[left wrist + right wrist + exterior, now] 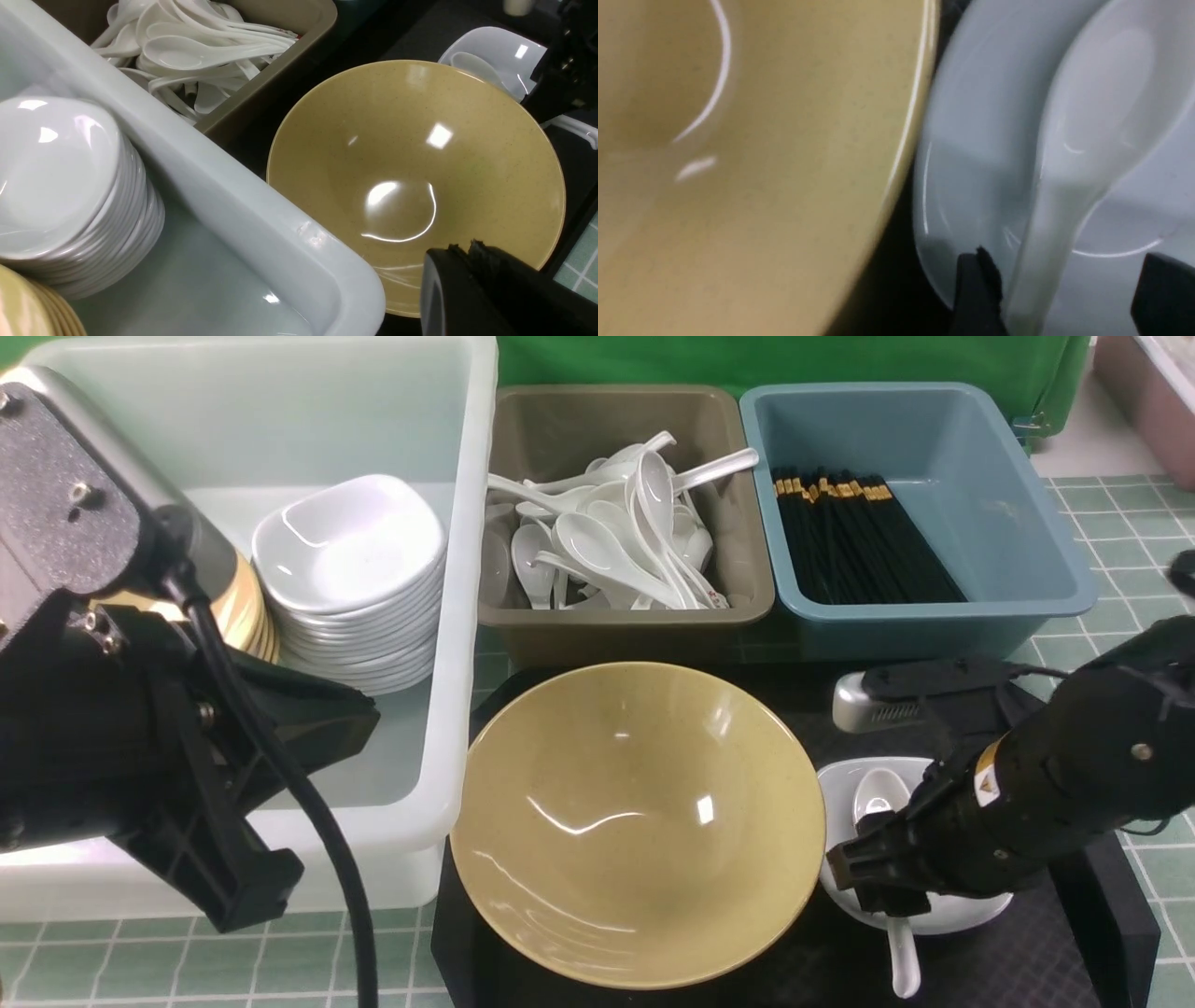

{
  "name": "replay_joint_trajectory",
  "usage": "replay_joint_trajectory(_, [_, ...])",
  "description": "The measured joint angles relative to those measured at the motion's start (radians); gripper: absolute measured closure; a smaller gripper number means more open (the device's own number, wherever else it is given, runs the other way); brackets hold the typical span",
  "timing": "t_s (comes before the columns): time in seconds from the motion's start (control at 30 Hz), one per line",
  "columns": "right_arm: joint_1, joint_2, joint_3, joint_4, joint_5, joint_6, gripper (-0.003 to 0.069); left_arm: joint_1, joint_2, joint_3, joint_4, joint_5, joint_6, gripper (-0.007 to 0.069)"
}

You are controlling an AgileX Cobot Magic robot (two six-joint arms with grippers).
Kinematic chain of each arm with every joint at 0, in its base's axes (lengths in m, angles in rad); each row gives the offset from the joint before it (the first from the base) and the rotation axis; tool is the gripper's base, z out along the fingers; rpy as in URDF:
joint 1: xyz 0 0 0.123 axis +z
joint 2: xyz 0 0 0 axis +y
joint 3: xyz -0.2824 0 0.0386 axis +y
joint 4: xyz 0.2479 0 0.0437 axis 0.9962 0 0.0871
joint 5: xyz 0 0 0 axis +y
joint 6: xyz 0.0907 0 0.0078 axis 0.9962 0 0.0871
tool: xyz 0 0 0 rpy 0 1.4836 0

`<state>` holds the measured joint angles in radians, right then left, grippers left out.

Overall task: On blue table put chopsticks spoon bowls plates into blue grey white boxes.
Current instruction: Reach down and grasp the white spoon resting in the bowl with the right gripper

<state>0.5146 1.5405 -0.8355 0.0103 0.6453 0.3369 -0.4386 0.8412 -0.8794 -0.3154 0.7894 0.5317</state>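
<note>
Hanging low over the right side of the black tray, the right gripper has its claw spread wide, one jaw on each side of the spoon's handle and nothing gripped yet. The spoon lies in the small white plate, scoop toward the far edge and handle poking over the plate's near rim. The yellow bowl fills the left side of the tray, its rim just beside the plate.

I'd say the spoon is the step in hand. The jaws need to close squarely on that slim, glossy handle, lift it clear of the plate, and carry it to the grey-brown box at the tray's far edge, already heaped with spoons.

The left gripper is pinched shut on nothing, hovering by the near right corner of the white box. The chopsticks lie in the blue box, toward the far right of the blue table.
</note>
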Motion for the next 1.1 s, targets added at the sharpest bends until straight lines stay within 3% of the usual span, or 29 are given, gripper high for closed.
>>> replay_joint_trajectory(0.3, [-0.011,0.047,0.0,-0.004,-0.026,0.01,0.0237,0.0,0.0,0.0,-0.001,0.009,0.0,0.0623])
replay_joint_trajectory(0.6, [-0.067,0.047,0.0,-0.005,0.008,-0.036,0.0459,0.0,-0.001,0.0,-0.002,0.004,0.001,0.0623])
replay_joint_trajectory(0.87, [-0.067,0.04,0.0,-0.004,0.012,-0.103,0.0466,0.0,-0.001,0.0,-0.003,-0.017,0.001,0.0623])
replay_joint_trajectory(1.0, [-0.067,-0.014,-0.018,-0.005,0.05,-0.148,0.058,0.0,-0.001,0.0,-0.003,-0.017,0.001,0.0623])
replay_joint_trajectory(1.1, [-0.067,-0.054,-0.051,-0.01,0.075,-0.168,0.0599,0.0,-0.001,0.0,-0.003,-0.017,0.001,0.0623])
